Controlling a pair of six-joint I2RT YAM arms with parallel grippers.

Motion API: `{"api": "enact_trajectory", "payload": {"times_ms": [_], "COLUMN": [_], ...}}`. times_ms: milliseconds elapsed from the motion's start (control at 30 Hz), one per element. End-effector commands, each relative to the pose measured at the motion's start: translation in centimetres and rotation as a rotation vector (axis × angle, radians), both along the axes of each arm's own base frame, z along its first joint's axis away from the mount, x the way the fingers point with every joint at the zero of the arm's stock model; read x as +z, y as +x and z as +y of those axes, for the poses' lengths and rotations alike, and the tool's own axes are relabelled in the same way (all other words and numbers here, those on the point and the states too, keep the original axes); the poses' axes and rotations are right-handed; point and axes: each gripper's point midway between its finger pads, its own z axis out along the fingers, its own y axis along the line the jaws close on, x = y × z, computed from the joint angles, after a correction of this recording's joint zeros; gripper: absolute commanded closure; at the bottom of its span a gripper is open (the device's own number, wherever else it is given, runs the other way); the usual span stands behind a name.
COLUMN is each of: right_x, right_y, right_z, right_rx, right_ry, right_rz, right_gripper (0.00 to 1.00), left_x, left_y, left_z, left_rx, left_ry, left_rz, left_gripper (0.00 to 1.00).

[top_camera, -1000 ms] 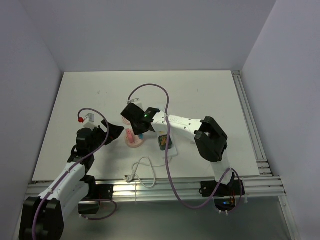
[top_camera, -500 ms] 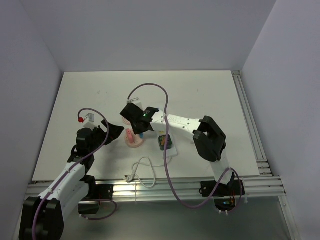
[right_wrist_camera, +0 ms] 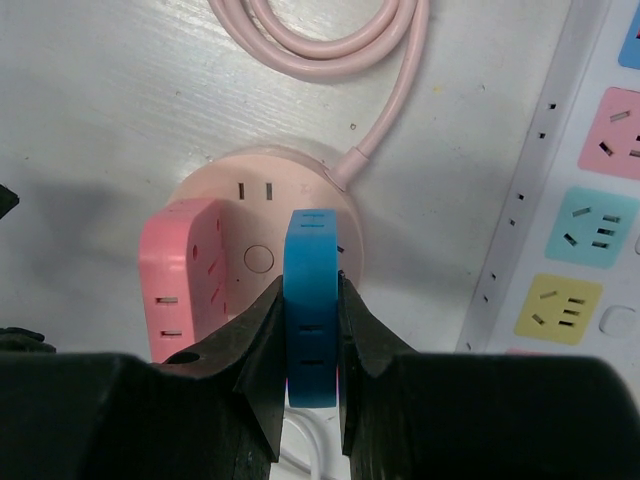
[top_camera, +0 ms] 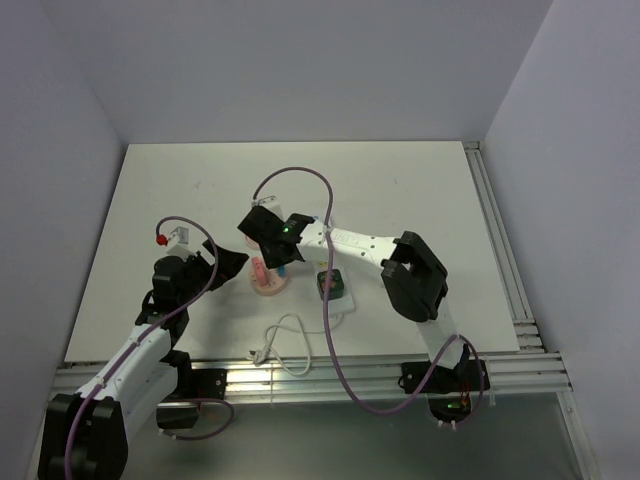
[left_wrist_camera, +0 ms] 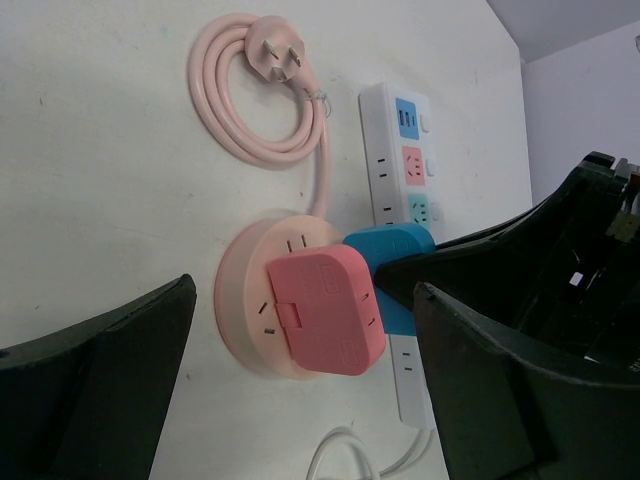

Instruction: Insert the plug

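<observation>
Plug news: in the last second your right gripper (right_wrist_camera: 312, 345) has crept a little further over the round pink socket (right_wrist_camera: 262, 175). Its jaws squeeze tight on the blue plug (right_wrist_camera: 312, 270), which stands on edge over the socket, just beside the pink block (right_wrist_camera: 185, 265) already sitting on it. I think the plug is lined up but not pushed home yet. Your left gripper (left_wrist_camera: 305, 300) waits beside the socket, jaws wide apart, holding nothing.
</observation>
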Motion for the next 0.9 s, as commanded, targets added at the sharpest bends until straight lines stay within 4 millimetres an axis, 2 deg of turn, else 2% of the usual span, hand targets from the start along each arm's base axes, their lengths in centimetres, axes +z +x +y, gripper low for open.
{"api": "enact_trajectory", "payload": {"times_ms": [0,133,300,567,700,867], "right_x": [0.9,1.2,0.4,0.5,0.0,-0.7], "right_y": [0.6,0.6,0.2,-0.1,-0.3,-0.6], "right_z": [0.5,0.7,0.9,1.1,1.1,1.1], "right_rx": [0.007,0.015,0.026,0.026,0.027,0.033], "right_ry": [-0.008,-0.048,-0.093,-0.111,-0.131,-0.137], "right_rz": [-0.023,-0.042,-0.037,-0.053,-0.048,-0.035], "right_gripper": [1.00,1.00,1.00,1.00,1.00,1.00], "left_x": [2.2,1.8,1.2,0.7,-0.1,0.2], "left_y": [1.1,1.1,1.2,1.1,0.9,0.9], "left_z": [0.2,0.3,0.4,0.5,0.4,0.5], "left_rx": [0.007,0.014,0.021,0.033,0.031,0.037], "left_ry": [0.011,0.012,0.020,0.016,0.001,0.003], "left_rz": [-0.077,-0.061,-0.029,-0.012,0.018,0.007], "left_gripper": [0.05,0.05,0.06,0.09,0.12,0.14]}}
